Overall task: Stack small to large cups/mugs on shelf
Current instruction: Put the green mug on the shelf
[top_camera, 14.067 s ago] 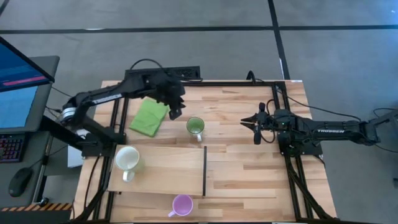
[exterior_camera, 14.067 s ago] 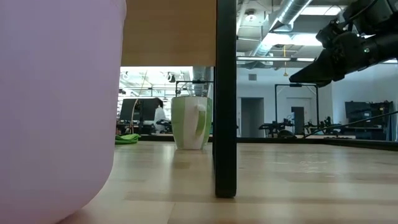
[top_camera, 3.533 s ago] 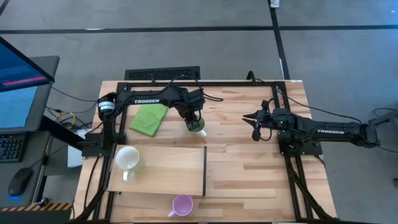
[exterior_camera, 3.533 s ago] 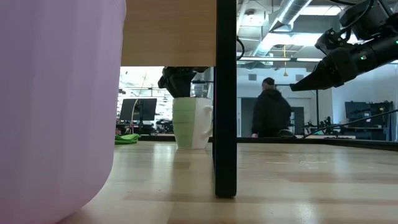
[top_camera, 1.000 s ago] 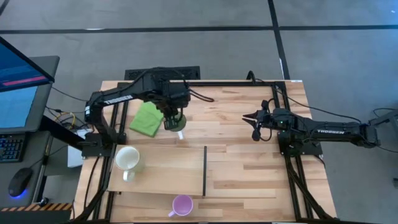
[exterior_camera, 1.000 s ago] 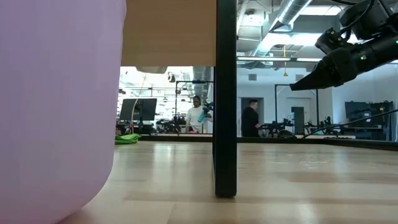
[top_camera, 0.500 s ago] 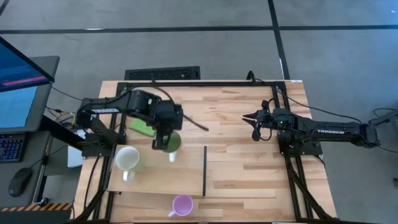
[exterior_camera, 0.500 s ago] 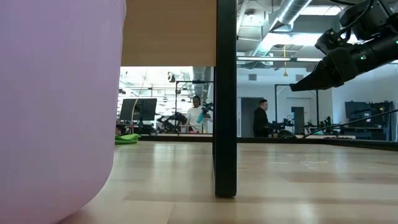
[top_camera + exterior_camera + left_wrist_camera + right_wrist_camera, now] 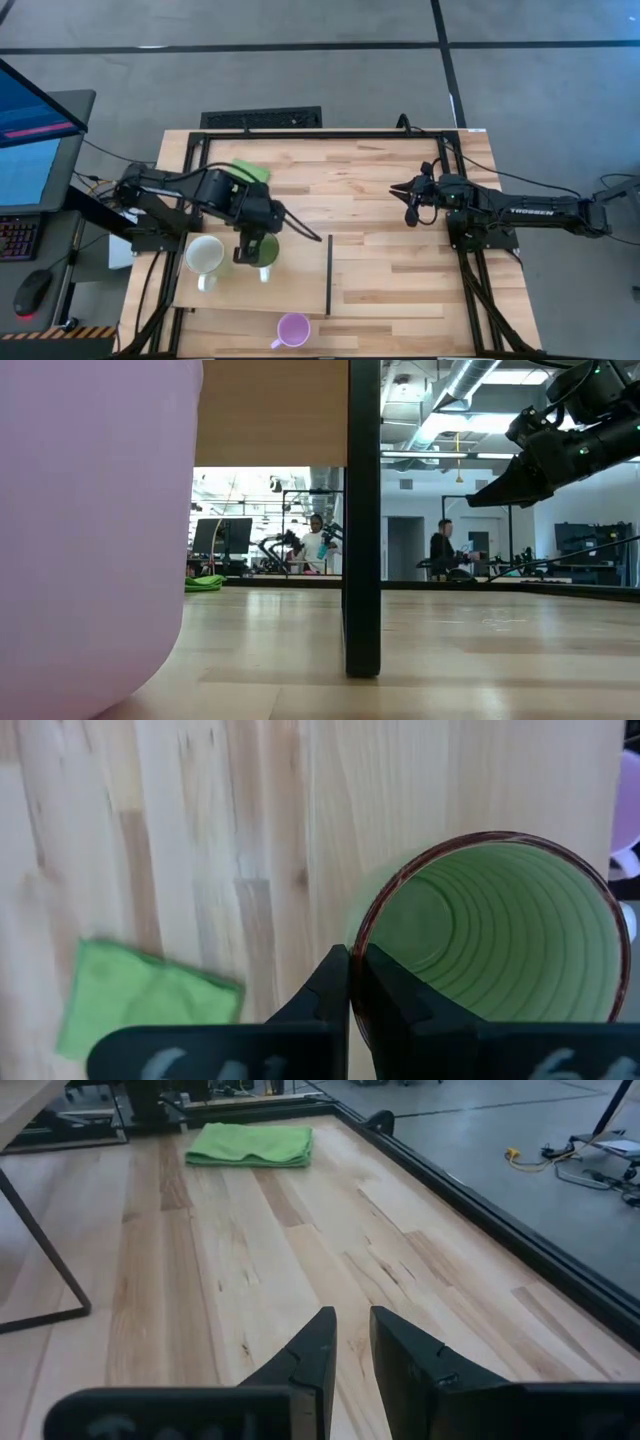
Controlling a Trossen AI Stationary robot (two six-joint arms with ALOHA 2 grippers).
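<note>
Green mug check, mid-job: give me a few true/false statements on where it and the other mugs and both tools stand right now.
1. The left tool pinches the green mug by its rim. True.
2. The green mug stands on the table beside the green cloth. False: it is held over the shelf, next to the white mug.
3. The purple mug is nested in the white mug. False: it sits alone on the table near the front edge.
4. The right tool holds nothing. True.
5. The white mug is on the shelf. True.
</note>
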